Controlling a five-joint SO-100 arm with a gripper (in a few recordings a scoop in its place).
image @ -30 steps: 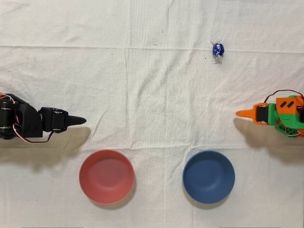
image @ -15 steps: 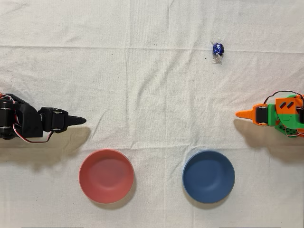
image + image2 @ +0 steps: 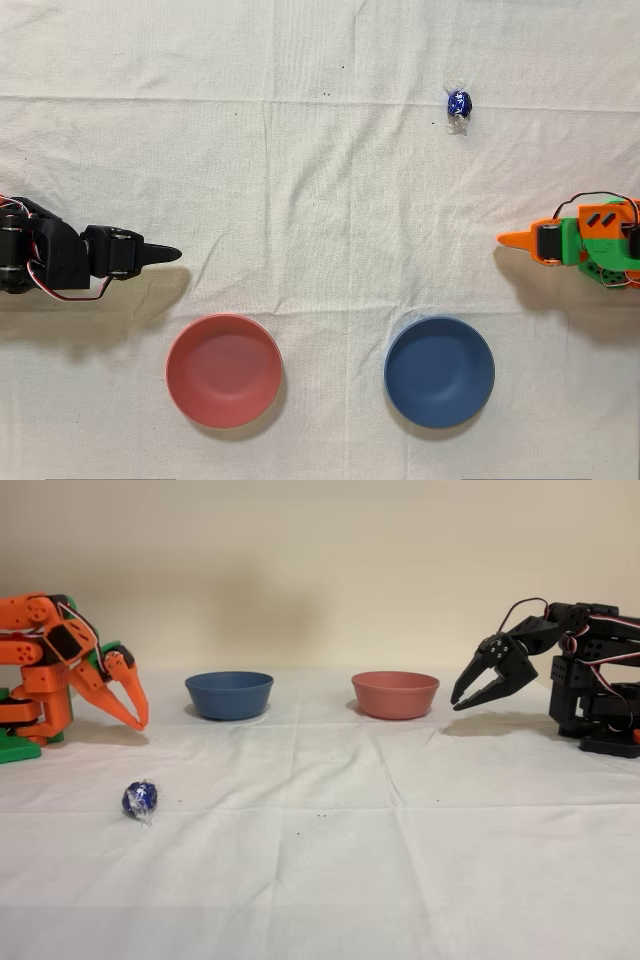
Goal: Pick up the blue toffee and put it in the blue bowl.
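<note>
the desk (image 3: 320,150) is covered with off-white woven cloth, matt and lightly creased along fold lines. the blue toffee (image 3: 459,103) is wrapped in glossy dark-blue foil with clear, shiny twisted ends, while the blue bowl (image 3: 439,372) and the pink bowl (image 3: 223,370) both have a smooth matt finish. the orange fingers (image 3: 133,698) look like hard, smooth plastic with a slight sheen.

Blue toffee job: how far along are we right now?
Nothing looks done yet. The blue toffee lies on the white cloth, well apart from the blue bowl, which holds nothing. Nothing is in hand: the orange gripper hangs near its base, fingers close together and holding nothing, clear of the toffee. Left: reach the toffee, grasp it, carry it to the blue bowl, not the pink bowl, and release.
</note>
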